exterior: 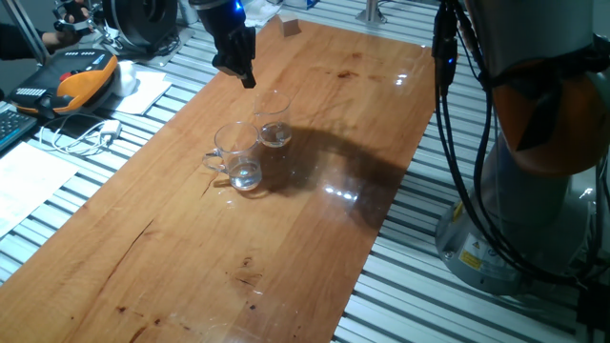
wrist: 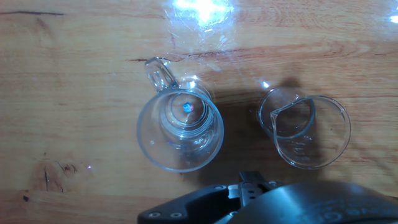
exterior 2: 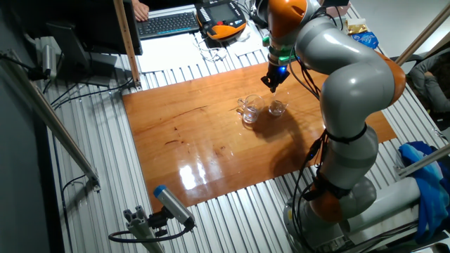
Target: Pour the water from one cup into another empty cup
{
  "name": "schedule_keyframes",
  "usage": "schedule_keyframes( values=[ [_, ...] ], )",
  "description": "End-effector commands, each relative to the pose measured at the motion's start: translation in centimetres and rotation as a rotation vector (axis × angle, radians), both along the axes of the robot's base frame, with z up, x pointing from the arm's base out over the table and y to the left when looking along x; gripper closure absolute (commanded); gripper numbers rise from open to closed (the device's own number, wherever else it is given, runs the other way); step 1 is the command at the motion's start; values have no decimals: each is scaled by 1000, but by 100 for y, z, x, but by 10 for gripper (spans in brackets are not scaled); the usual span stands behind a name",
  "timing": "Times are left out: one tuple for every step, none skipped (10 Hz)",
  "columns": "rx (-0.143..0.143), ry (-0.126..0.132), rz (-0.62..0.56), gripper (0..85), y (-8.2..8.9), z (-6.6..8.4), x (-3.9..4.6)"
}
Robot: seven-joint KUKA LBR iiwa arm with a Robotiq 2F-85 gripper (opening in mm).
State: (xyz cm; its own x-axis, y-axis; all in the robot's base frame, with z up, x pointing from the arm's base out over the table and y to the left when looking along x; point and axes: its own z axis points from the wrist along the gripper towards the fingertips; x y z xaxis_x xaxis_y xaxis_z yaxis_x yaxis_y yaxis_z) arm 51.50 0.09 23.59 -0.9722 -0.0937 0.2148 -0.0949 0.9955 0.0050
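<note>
The larger clear glass mug [exterior: 238, 159] with a looped handle stands on the wooden table [exterior: 143, 257], with a little clear water [exterior: 246, 177] in its bottom. The smaller handle-less tumbler [exterior: 274, 119] stands just behind and right of it, close beside it. I cannot tell whether the tumbler holds liquid. My gripper [exterior: 249, 80] hangs above and behind the two cups, touching neither, its fingers together and holding nothing. In the hand view the mug [wrist: 180, 129] is at the centre and the tumbler [wrist: 309, 130] is to its right. The other fixed view shows the mug [exterior 2: 249, 109], tumbler [exterior 2: 278, 107] and gripper [exterior 2: 273, 84].
An orange teach pendant [exterior: 81, 81], papers and cables lie on the slatted bench to the left of the wooden table. A small block [exterior: 290, 27] sits at the table's far end. The arm's base [exterior: 534, 191] stands to the right.
</note>
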Motion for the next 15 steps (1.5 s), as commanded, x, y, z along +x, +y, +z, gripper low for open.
schedule_keyframes(
  values=[
    [0, 0, 0, 850, 0, 0, 0],
    [-1, 0, 3, 850, 1, 0, 0],
    [-1, 0, 3, 850, 1, 0, 0],
    [-1, 0, 3, 850, 1, 0, 0],
    [0, 0, 6, 850, 1, 0, 0],
    [0, 2, 6, 850, 1, 0, 0],
    [1, 2, 12, 850, 1, 0, 0],
    [3, 2, 21, 850, 1, 0, 0],
    [7, 3, 31, 850, 1, 0, 0],
    [10, 8, 45, 850, 1, 0, 0],
    [15, 12, 61, 850, 1, 0, 0],
    [14, 13, 61, 850, 1, 0, 0],
    [13, 13, 57, 850, 2, 0, 1],
    [11, 12, 57, 850, 2, 0, 1],
    [14, 12, 63, 850, 2, 0, 0]
  ],
)
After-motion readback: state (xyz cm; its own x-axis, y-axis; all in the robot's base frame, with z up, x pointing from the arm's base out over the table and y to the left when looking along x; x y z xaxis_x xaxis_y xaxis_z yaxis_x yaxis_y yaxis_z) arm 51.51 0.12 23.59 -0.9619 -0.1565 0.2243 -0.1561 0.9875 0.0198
